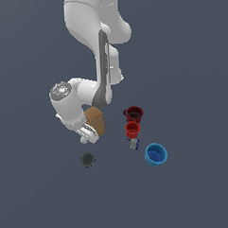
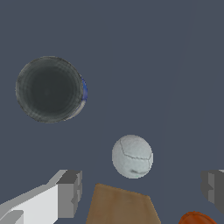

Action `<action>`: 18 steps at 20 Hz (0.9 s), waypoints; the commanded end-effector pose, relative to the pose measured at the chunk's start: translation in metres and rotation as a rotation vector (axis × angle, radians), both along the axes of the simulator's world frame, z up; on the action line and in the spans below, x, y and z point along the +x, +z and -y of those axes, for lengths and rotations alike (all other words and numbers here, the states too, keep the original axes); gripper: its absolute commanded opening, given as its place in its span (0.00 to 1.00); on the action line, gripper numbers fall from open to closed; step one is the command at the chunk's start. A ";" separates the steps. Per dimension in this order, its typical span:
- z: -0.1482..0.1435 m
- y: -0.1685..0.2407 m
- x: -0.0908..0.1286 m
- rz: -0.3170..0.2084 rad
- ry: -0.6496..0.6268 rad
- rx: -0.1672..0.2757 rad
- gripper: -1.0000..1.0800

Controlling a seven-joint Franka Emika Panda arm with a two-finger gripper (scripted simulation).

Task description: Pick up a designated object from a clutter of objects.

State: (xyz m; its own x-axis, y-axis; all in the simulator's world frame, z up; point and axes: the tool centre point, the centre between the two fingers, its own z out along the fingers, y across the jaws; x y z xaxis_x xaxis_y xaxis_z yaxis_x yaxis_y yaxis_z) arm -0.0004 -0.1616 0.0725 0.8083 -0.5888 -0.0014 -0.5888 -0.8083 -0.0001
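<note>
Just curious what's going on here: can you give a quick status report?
End effector open, empty. Tiny off-white ball between fingers, ungripped. Tan cardboard box close beside it; dark grey round thing apart.

A plain, flat slate-blue floor [image 1: 193,55] under even light.

Arm [image 1: 96,50]: bent low over tan box [image 1: 96,120]. Cups: dark-red [image 1: 134,114], red [image 1: 132,129], blue [image 1: 156,155]. Small pale block [image 1: 133,143] between red and blue. Dark grey round thing [image 1: 87,160] apart.

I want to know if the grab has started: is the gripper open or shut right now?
Open. In the wrist view the gripper has its two fingers far apart, with the white ball between them, untouched.
</note>
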 end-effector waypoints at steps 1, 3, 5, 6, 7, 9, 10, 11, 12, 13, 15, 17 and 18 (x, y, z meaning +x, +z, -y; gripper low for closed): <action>0.000 0.000 0.000 0.000 0.000 0.000 0.96; 0.000 -0.001 0.000 0.000 0.000 0.000 0.96; 0.000 -0.005 0.000 0.000 -0.001 0.000 0.96; 0.000 -0.008 0.000 0.000 -0.001 0.000 0.96; 0.000 -0.012 -0.001 0.000 -0.001 0.000 0.96; 0.000 -0.021 -0.001 0.000 -0.002 0.000 0.96; 0.000 -0.027 -0.001 0.000 -0.003 -0.001 0.96; 0.001 -0.032 -0.001 0.001 -0.003 -0.001 0.96; 0.000 -0.037 -0.001 0.001 -0.003 -0.001 0.96; 0.001 -0.041 -0.001 0.001 -0.004 -0.001 0.96; 0.001 -0.047 -0.001 0.001 -0.004 -0.001 0.96; 0.001 -0.050 -0.001 0.001 -0.005 -0.001 0.96; 0.001 -0.051 -0.001 0.001 -0.005 -0.001 0.96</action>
State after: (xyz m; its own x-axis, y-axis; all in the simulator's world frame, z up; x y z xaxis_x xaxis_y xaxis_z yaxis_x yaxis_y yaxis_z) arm -0.0017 -0.1622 0.0233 0.8057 -0.5923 -0.0015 -0.5923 -0.8057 0.0005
